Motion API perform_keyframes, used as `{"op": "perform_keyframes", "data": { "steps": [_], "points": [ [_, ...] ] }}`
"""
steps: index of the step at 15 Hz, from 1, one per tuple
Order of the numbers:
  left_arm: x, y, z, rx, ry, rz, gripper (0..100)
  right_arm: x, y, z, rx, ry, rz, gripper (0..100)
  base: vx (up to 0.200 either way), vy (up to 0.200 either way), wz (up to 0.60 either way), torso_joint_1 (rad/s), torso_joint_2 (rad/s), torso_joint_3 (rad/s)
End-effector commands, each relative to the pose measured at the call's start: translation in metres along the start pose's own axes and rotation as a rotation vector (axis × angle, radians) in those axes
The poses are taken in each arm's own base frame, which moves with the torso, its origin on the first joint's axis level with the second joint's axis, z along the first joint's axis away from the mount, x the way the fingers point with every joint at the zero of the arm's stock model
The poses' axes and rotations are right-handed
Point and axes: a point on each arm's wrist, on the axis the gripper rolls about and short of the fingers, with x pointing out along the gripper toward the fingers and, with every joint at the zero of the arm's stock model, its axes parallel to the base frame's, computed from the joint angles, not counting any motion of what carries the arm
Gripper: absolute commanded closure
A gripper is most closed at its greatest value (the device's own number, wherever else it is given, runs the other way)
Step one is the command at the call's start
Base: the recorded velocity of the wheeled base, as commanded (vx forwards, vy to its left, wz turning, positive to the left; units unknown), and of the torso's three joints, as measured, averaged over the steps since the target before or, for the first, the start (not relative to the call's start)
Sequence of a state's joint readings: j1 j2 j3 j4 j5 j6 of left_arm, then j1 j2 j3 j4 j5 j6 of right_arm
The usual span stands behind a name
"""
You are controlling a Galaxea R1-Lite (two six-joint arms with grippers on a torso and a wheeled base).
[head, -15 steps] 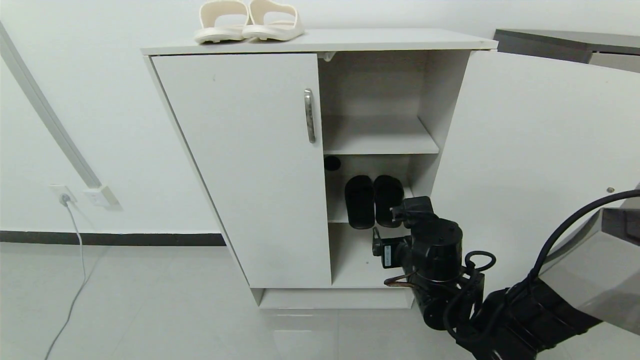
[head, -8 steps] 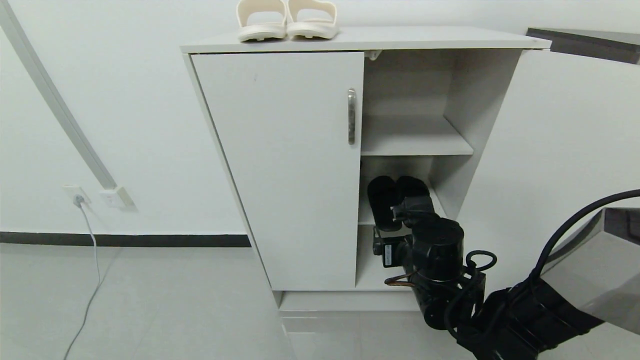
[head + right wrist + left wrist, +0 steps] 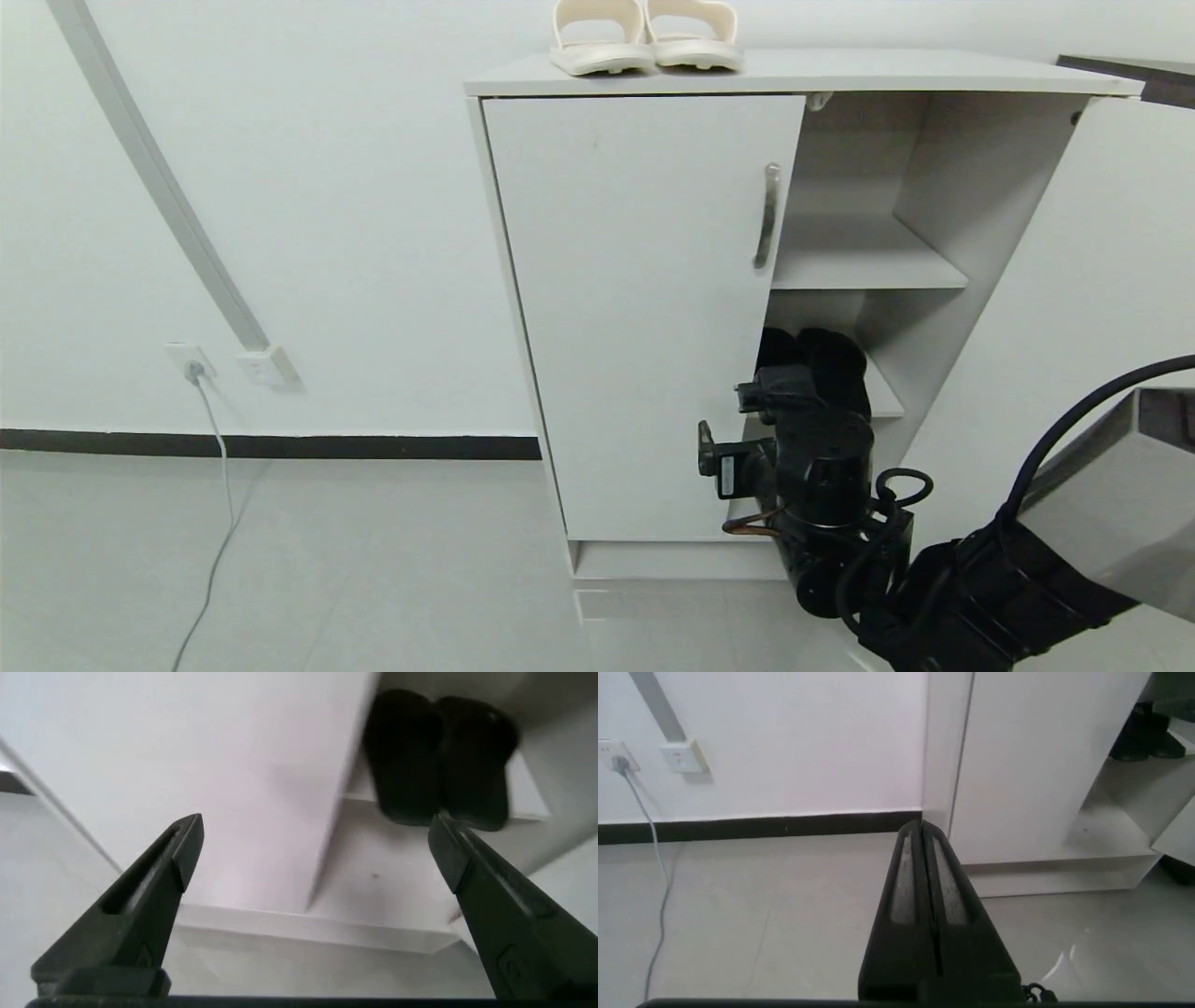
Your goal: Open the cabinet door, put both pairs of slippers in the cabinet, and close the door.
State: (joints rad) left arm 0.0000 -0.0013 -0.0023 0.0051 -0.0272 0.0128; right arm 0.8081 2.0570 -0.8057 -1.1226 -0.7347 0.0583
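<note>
The black slippers [image 3: 836,355] sit on the cabinet's [image 3: 644,308] middle shelf; the cream slippers [image 3: 647,37] lie on top, at eleven o'clock from them. My right pincer [image 3: 316,826] gapes wide before the black pair, probably not touching; my left pincer [image 3: 922,835] is pressed closed.

One cabinet [image 3: 934,71]; two doors [image 3: 644,308]; two cream slippers [image 3: 602,56]; two black slippers [image 3: 402,761]; one cable [image 3: 219,485]

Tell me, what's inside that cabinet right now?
In the cabinet's open half, a pair of black slippers sits on the middle shelf. The closed door hides the other half, and the robot's arm covers part of the slippers.
</note>
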Motion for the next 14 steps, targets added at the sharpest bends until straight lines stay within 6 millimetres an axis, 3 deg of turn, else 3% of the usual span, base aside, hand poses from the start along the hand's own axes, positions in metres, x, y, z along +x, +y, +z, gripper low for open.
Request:
{"op": "perform_keyframes", "data": {
  "steps": [1,2,14],
  "points": [
    [0.0,0.0,0.0003,0.0,0.0,0.0,100,-0.0002,-0.0001,-0.0006,-0.004,0.002,0.0,0,0.0,0.2,0.0,0.002,0.01,0.002],
    [0.0,0.0,0.0003,-0.002,0.0,0.0,100,-0.0004,-0.0003,-0.001,-0.003,0.003,0.0,0,0.0,0.2,0.0,0.007,0.0,0.002],
    [0.0,0.0,0.0003,-0.004,0.0,0.001,100,-0.0062,-0.009,-0.0064,-0.044,-0.036,0.015,0,0.0,0.0,0.0,0.0,0.0,0.0]
  ]
}}
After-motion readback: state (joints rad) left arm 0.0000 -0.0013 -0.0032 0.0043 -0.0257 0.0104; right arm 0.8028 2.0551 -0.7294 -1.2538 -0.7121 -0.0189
